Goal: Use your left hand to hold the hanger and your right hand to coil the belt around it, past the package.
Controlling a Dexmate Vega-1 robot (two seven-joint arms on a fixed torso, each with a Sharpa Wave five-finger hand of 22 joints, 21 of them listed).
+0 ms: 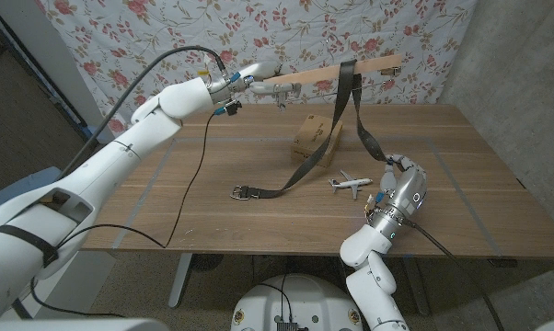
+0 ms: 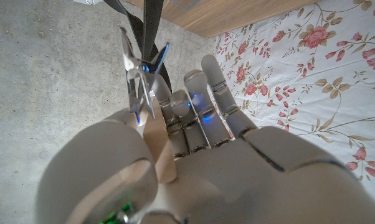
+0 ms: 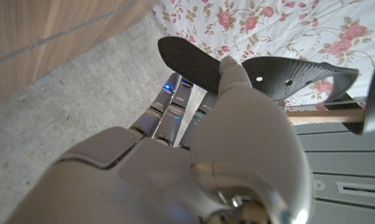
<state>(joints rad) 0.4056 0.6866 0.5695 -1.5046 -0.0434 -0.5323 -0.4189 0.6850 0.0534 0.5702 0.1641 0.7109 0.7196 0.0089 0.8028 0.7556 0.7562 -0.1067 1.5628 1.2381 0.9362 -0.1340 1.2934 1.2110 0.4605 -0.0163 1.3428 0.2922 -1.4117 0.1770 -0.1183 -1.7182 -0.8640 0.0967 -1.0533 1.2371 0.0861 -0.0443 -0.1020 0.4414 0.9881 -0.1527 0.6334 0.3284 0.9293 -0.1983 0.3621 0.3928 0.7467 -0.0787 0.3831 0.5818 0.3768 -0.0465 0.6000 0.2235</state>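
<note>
1. Table (image 1: 461, 165): one wooden top fills the centre of the head view, with a floral cloth (image 1: 121, 46) hung behind it.
2. Belt (image 1: 346, 101): one dark strap. It drapes over the hanger at upper centre. One run drops to the table and ends at a metal buckle (image 1: 241, 191) at centre left of the table. The other run slants down right to the right hand.
3. Hanger (image 1: 337, 72): one light wooden bar with a metal hook. It is held in the air at upper centre, nearly level, its free end towards the upper right.
4. Left hand (image 1: 245, 78): closed around one clip end of the hanger, at upper centre left. In the left wrist view the fingers (image 2: 203, 102) wrap the wood beside a metal clip.
5. Right hand (image 1: 401, 179): low at right of centre, above the table. In the right wrist view its thumb pinches the perforated belt end (image 3: 194, 62).
6. Package (image 1: 316, 140): one brown box on the table, below the hanger, with the belt passing its right side.
7. Toy plane (image 1: 353, 183): one, white, on the table just left of the right hand.
</note>
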